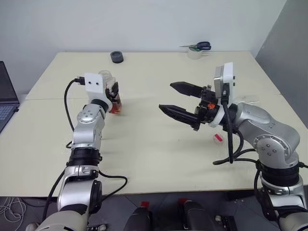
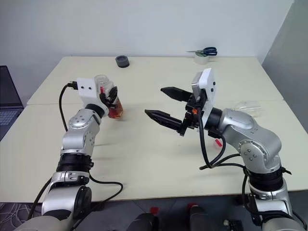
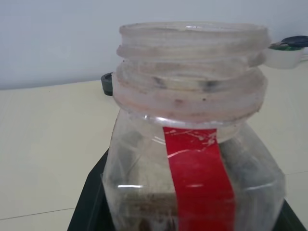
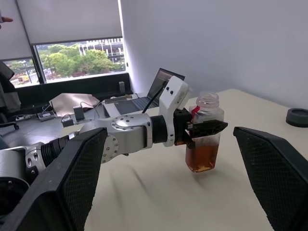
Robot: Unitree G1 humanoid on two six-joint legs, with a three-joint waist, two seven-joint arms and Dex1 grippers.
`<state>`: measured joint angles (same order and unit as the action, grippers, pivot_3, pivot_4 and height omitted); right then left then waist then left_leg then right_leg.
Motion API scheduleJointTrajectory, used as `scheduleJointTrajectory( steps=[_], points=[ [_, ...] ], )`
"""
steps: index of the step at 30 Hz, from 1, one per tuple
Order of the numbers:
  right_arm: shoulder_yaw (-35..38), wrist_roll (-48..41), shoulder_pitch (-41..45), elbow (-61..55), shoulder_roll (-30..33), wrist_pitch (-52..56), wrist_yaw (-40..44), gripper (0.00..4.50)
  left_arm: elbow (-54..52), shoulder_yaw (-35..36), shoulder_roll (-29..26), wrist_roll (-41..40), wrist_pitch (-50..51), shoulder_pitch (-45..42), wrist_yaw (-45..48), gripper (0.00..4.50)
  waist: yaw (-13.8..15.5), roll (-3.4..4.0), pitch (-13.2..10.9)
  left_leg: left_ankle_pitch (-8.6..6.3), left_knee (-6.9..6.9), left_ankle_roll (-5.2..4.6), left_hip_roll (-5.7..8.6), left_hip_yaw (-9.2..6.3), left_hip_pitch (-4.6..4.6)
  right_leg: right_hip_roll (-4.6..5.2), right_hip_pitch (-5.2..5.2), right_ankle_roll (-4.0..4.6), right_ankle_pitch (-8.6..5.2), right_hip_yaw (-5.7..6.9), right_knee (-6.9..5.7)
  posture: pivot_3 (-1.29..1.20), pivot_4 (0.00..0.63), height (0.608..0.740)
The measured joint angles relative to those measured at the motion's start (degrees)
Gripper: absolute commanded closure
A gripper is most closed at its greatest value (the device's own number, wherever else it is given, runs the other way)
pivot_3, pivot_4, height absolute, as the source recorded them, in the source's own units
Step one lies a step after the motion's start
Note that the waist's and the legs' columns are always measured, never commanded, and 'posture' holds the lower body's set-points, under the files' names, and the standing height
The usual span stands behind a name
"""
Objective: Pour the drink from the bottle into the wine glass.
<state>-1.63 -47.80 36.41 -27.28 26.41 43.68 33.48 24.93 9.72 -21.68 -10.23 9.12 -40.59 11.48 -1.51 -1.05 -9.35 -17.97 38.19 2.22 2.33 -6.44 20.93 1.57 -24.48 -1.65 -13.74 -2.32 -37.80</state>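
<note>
Right claw spread wide, nothing between fingers, pointing sideways toward robot's left, raised above table near mid-right. Small red-pink bit lying on table under right arm, prob. the cap, can't confirm. Wine glass seen as clear curved shape behind right arm, far right of table; upright or tipped can't tell.

Left claw pinching bottle, fingers pressed on both sides at mid-height, as seen from right wrist view. Bottle upright, no cap on, mouth open w/ bare threads up top. Red label strip running down front face. Drink amber-red, sitting in lower part of bottle, upper part clear. Bottle base at or just above table surface; contact can't tell. Bottle well apart from glass, left side of table vs far right, w/ right claw between.

Farther back: black round ring-like thing near far edge, left of center. Tape roll at far edge toward right, blue-handled scissors resting on top of it. Laptop off table's left side, screen partly in view. White wall behind table. From right wrist view, window w/ trees and buildings outside, clutter on low surface below it.
</note>
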Motion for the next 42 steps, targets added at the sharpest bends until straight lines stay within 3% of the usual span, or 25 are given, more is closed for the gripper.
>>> scheduleJointTrajectory(
  steps=[13, 22, 31, 42],
  points=[
    [-0.07, 1.57, 0.03, -0.03, 0.04, 0.09, -1.08, 0.02, 10.00, 2.21, 0.04, -0.02, -6.49, -1.21, 1.67, 2.76, -0.01, -0.02, 0.02, 0.00, 0.02, 0.00, 0.01, -0.01, -0.02, 0.00, -0.01, 0.00, 0.00, 0.00, -0.10, 0.00, 0.150, 0.740],
    [0.32, 1.47, 0.05, -0.06, 0.06, 0.53, -1.30, 0.00, 11.85, 2.56, 1.24, -0.44, -7.73, -1.48, 2.83, 0.07, -0.03, -0.02, 0.03, 0.00, 0.04, -0.01, 0.01, 0.00, -0.03, 0.00, -0.01, 0.00, 0.00, 0.00, -0.13, 0.00, 0.150, 0.740],
    [0.78, 1.39, -3.01, -1.72, 1.18, 0.64, -1.24, 0.00, 1.28, 3.00, 2.94, -0.89, -0.60, 9.08, 0.33, 0.03, -0.05, -0.02, 0.03, 0.00, 0.02, -0.01, 0.00, -0.02, -0.02, 0.00, -0.03, 0.00, 0.00, -0.02, -0.13, 0.00, 0.150, 0.740],
    [3.00, -0.72, -15.13, -9.29, 1.14, 2.24, -7.67, 0.00, -24.31, 2.96, 3.30, -3.71, 17.21, 24.99, -0.71, 0.03, -0.02, -0.07, 0.08, -0.01, 0.01, -0.02, -0.02, -0.02, -0.09, -0.01, 0.05, 0.00, 0.00, -0.03, -0.15, 0.00, 0.150, 0.740]
  ],
)
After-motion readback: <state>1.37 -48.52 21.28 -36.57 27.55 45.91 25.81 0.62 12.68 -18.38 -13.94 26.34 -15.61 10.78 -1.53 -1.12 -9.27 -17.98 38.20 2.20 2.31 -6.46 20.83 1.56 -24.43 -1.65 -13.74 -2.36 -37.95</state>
